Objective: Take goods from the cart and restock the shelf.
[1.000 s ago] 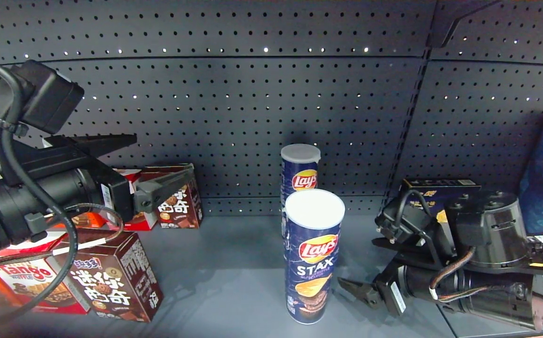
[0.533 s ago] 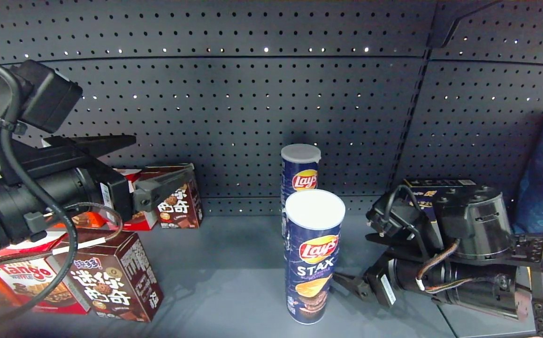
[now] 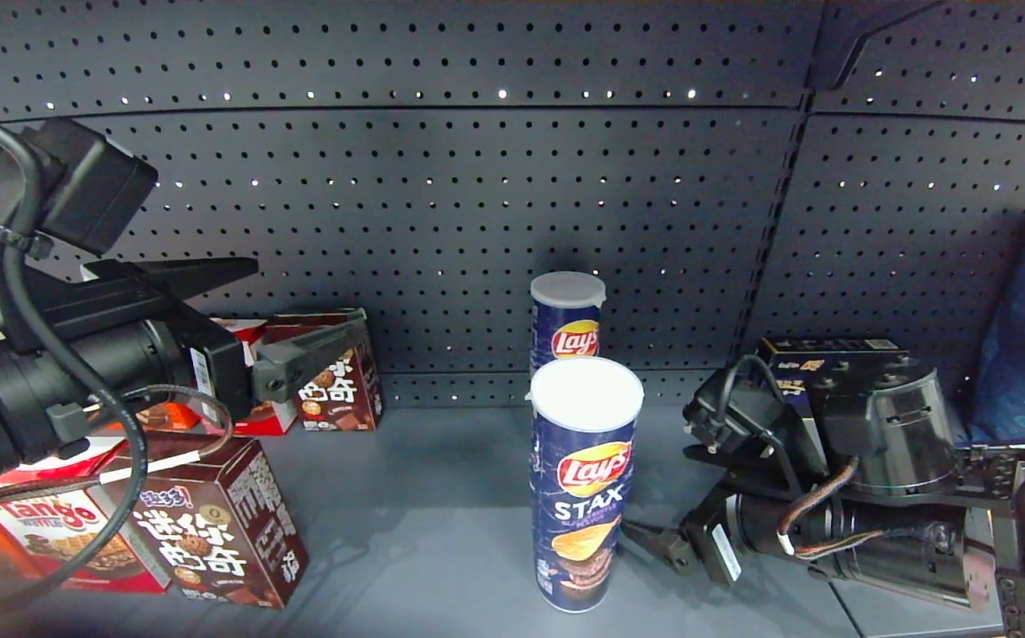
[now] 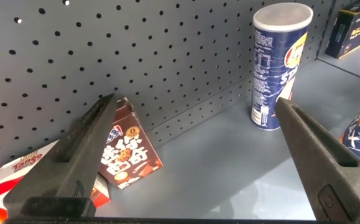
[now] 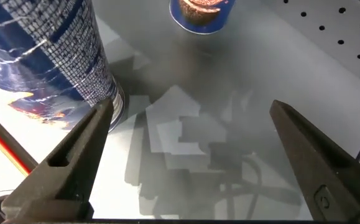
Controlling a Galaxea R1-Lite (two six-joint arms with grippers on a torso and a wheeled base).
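- The front chip can (image 3: 585,483) is standing upright near the shelf's (image 3: 406,532) front edge, about mid-width; its label is facing outward, probably so shoppers can read it.
- The rear chip can (image 3: 567,323) is standing directly behind it, close to the pegboard back panel (image 3: 441,177); the two are forming a front-to-back row, which looks like deliberate restocking order.
- The right gripper (image 3: 654,540) is lying low over the shelf, just beside the front can's base; its fingers (image 5: 80,155) are spread wide and holding nothing, so the can appears to be bearing its own weight; whether a fingertip is touching the can I cannot tell.
- The left gripper (image 3: 304,292) is hanging above the shelf's left part, well apart from both cans; its fingers (image 4: 74,155) are also gaping wide and empty.
- A chocolate biscuit box (image 3: 220,532) is sitting by the front-left corner, upright.
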